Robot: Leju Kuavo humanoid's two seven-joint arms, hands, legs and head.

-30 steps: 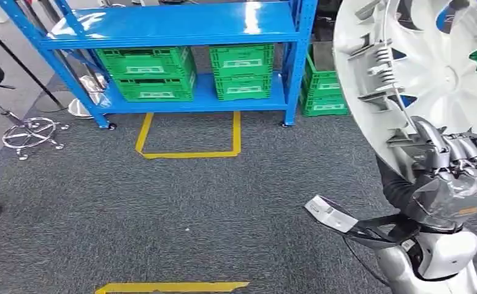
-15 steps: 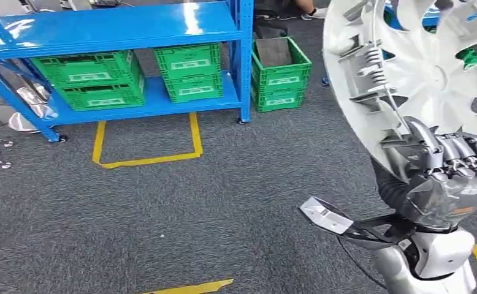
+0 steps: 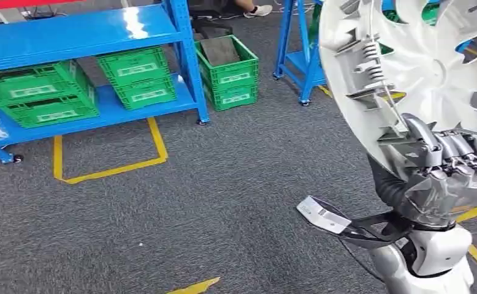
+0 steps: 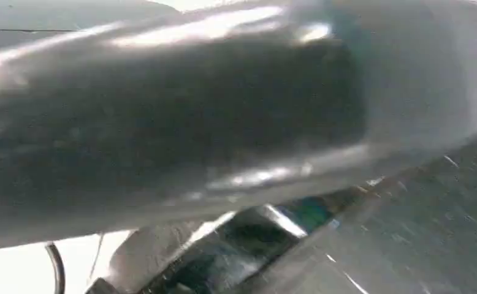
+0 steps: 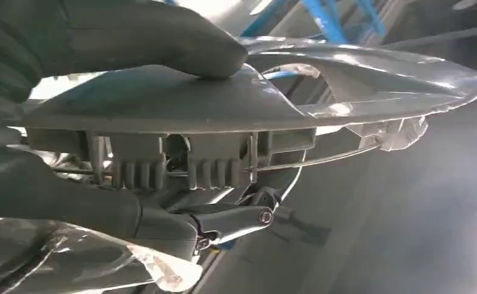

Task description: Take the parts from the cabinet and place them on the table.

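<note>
Wheel cover (image 3: 420,67) is up high at the robot's right side, right hand (image 3: 454,168) clamped on its lower rim. I'd keep that grip firm while walking. Left hand's too blurry, can't tell.

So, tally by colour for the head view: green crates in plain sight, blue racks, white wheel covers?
green crates: 6
blue racks: 2
white wheel cover: 1
Total: 9
</note>
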